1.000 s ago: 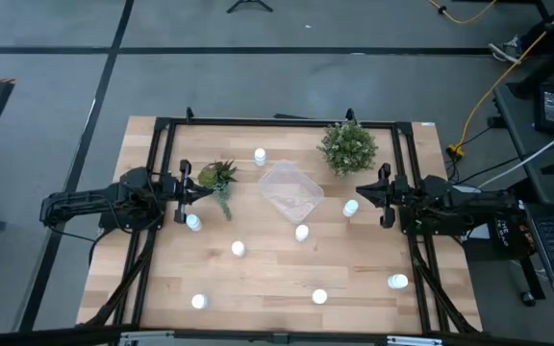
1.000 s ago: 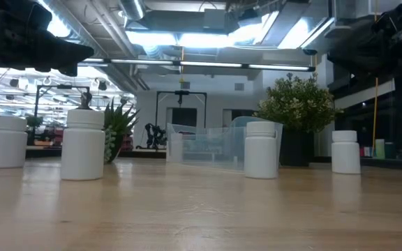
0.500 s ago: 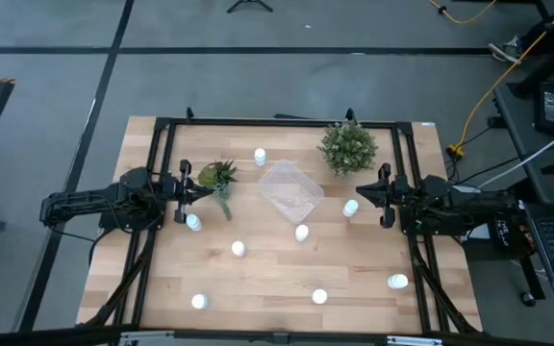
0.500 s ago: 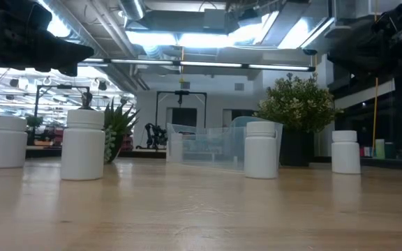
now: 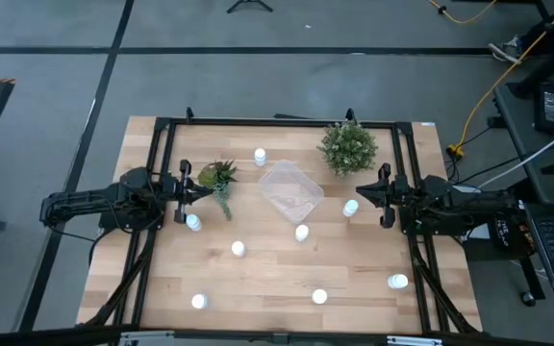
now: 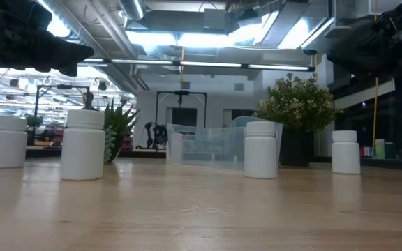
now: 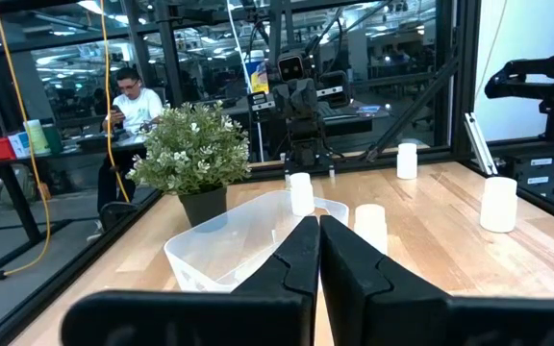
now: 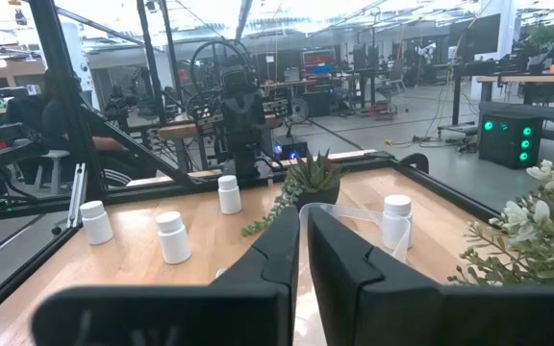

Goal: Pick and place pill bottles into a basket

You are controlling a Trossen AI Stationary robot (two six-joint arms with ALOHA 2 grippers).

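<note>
Several white pill bottles stand upright on the wooden table, among them one (image 5: 260,156) at the far side, one (image 5: 192,222) at the left, one (image 5: 302,232) in the middle and one (image 5: 351,208) at the right. The clear plastic basket (image 5: 291,190) stands on the table between the arms and also shows in the left wrist view (image 7: 248,240). My left gripper (image 5: 203,192) is shut and empty above the table, left of the basket, beside the spiky plant. My right gripper (image 5: 359,192) is shut and empty, right of the basket, well above the table.
A spiky potted plant (image 5: 218,177) stands left of the basket and a bushy one (image 5: 348,148) at its far right. A black frame (image 5: 277,122) runs around the table. More bottles (image 5: 319,297) stand near the front edge. A person (image 7: 128,96) sits beyond the table.
</note>
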